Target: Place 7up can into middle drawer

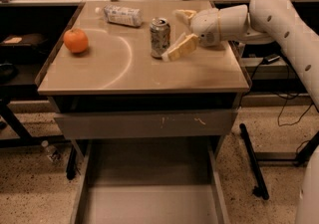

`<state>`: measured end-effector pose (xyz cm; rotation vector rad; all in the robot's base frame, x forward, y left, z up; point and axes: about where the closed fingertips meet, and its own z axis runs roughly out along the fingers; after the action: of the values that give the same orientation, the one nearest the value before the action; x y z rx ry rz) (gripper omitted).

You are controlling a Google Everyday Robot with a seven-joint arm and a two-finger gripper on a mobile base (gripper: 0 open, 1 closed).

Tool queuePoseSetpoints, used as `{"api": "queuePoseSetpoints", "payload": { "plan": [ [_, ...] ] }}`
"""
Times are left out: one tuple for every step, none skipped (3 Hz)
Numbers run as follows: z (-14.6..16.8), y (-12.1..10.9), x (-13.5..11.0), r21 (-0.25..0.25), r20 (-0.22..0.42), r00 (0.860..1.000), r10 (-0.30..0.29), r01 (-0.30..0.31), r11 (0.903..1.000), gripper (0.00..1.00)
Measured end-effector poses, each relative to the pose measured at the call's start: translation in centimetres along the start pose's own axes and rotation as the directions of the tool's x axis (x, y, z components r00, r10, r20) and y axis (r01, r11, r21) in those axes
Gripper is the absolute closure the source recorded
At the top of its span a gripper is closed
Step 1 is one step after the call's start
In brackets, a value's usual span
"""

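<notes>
The 7up can stands upright on the tan cabinet top, right of centre. My gripper is open just right of the can. One pale finger reaches the can's lower right side and the other sits behind and to the right. The can is between neither finger fully. The middle drawer is pulled out below, with a plain flat floor and nothing in it.
An orange sits at the left of the top. A clear plastic bottle lies at the back. A grey drawer front with pale scratches is above the open drawer. Black stands flank the cabinet.
</notes>
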<state>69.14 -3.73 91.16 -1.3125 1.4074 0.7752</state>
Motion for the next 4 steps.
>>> {"api": "queuePoseSetpoints", "payload": {
  "plan": [
    [1.4, 1.6, 1.2, -0.003, -0.019, 0.999, 0.030, -0.030, 0.9995, 0.00],
    [3.0, 1.1, 4.6, 0.037, -0.093, 0.991, 0.098, -0.095, 0.9948, 0.00],
    [3.1, 0.8, 4.6, 0.042, -0.097, 0.990, 0.099, -0.095, 0.9945, 0.00],
    [3.6, 0.4, 4.2, 0.046, -0.098, 0.991, 0.086, -0.082, 0.9956, 0.00]
  ]
}}
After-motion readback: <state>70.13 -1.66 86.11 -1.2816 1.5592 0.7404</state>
